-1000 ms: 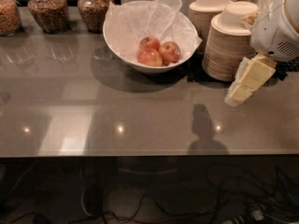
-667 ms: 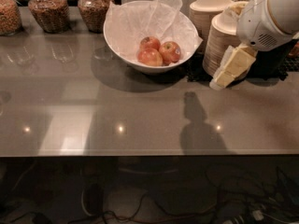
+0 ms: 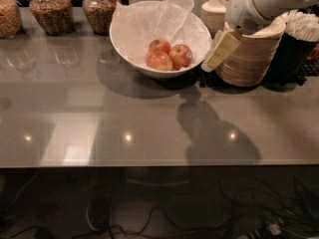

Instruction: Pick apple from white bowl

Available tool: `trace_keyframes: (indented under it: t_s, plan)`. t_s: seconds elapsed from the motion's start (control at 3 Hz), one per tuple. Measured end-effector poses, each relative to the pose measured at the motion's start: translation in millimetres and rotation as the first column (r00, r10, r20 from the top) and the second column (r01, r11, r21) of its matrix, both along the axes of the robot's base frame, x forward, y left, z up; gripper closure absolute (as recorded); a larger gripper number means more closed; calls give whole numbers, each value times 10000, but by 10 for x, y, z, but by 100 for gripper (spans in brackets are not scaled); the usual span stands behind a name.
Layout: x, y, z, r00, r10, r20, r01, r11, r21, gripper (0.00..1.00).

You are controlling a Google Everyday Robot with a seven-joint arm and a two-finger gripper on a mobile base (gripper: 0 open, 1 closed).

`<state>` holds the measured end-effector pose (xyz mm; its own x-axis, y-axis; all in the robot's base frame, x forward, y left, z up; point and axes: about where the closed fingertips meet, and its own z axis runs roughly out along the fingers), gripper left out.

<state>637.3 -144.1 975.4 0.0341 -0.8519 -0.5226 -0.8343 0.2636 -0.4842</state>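
White tissue paper (image 3: 172,19) was seen lining the white bowl (image 3: 127,51), which was set on the grey bench (image 3: 99,113) towards its far edge. Three apples were gathered in the bowl: the apple (image 3: 180,55), even red with a dark stem dimple, was placed rightmost, touching a paler orange-yellow apple (image 3: 159,61) on its left, with a red, yellow-topped apple (image 3: 159,46) behind them. The cream claw (image 3: 211,62) was held tilted just beside the bowl's right rim, outside it and apart from the fruit, in front of a stack of tan disposable bowls (image 3: 249,63). Whether the claw was wide or narrow could not be told. Nothing was seen gripped in it. Glass jars (image 3: 50,11) were lined up at the far left.
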Motion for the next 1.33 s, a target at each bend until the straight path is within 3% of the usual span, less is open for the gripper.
trace_keyframes:
  t_s: [0.33,1.0,1.33]
  plan:
    - [359,142,-30,9994,338,-15,-338,9994,-27,0]
    - [752,439,-206,9961,848,-221,-858,9951,-484,0]
    - [853,507,-383,9950,865,-501,-902,9929,-770,19]
